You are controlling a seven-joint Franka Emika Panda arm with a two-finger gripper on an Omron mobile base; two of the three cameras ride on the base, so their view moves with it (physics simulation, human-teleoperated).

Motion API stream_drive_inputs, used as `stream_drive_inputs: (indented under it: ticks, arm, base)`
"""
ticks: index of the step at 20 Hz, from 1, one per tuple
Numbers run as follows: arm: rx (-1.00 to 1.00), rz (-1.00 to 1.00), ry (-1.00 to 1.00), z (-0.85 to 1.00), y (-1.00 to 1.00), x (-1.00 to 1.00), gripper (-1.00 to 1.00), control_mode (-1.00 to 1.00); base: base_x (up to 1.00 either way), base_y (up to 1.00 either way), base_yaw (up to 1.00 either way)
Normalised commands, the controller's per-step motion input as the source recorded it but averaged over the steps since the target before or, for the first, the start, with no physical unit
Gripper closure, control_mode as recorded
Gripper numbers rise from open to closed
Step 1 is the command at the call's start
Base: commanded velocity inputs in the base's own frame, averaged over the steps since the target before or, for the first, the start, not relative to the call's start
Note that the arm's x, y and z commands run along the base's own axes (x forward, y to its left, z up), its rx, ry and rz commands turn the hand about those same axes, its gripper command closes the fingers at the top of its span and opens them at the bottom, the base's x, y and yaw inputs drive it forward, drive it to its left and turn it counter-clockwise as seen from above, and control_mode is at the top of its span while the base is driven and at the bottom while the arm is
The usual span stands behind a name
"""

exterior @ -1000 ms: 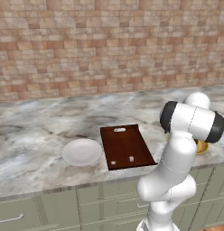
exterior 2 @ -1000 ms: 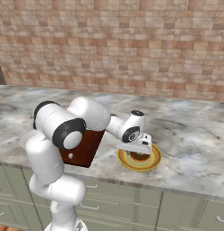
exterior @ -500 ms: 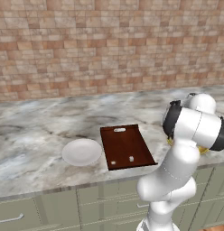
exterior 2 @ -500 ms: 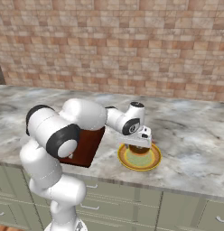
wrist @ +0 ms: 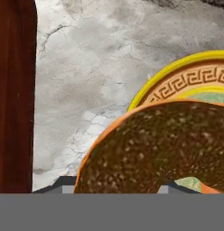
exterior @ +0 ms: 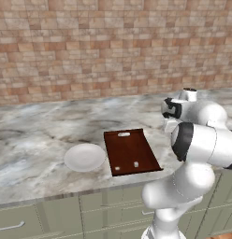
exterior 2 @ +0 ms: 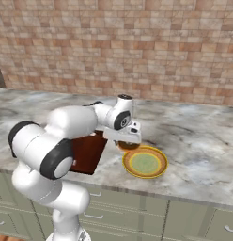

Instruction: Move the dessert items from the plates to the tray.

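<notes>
The doughnut (wrist: 163,149) sits right at your gripper (exterior 2: 129,142), raised above the near-left edge of the yellow-rimmed plate (exterior 2: 158,172); the jaws look half closed around it, though the fingertips themselves are hidden, so treat the hold as probable, not confirmed. The tray (exterior: 130,151) lies to the arm's left of that plate, just beside it across a strip of bare counter (wrist: 86,81), with its long axis running away from the counter's front edge. Your coming move therefore turns on a short sideways carry leftward; the white morsel (exterior: 135,164) is already on the tray's near end

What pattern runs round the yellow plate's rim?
An orange-brown Greek key band inside the yellow plate's edge; the hand view shows it best.
</notes>
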Motion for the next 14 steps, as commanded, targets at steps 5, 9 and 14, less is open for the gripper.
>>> stream_drive_inputs:
  ticks: [5, 9, 14]
  arm:
    - [-0.03, 0.08, 0.0, 0.05, 0.96, -0.11, 1.0, -1.0]
    - [-0.07, 0.06, 0.0, 0.0, 1.0, -0.1, 1.0, -1.0]
    - [-0.03, 0.05, 0.0, 0.0, 0.93, 0.0, 1.0, -1.0]
  base:
    - [0.0, 0.0, 0.0]
    - [0.0, 0.0, 0.0]
    - [0.0, 0.0, 0.0]
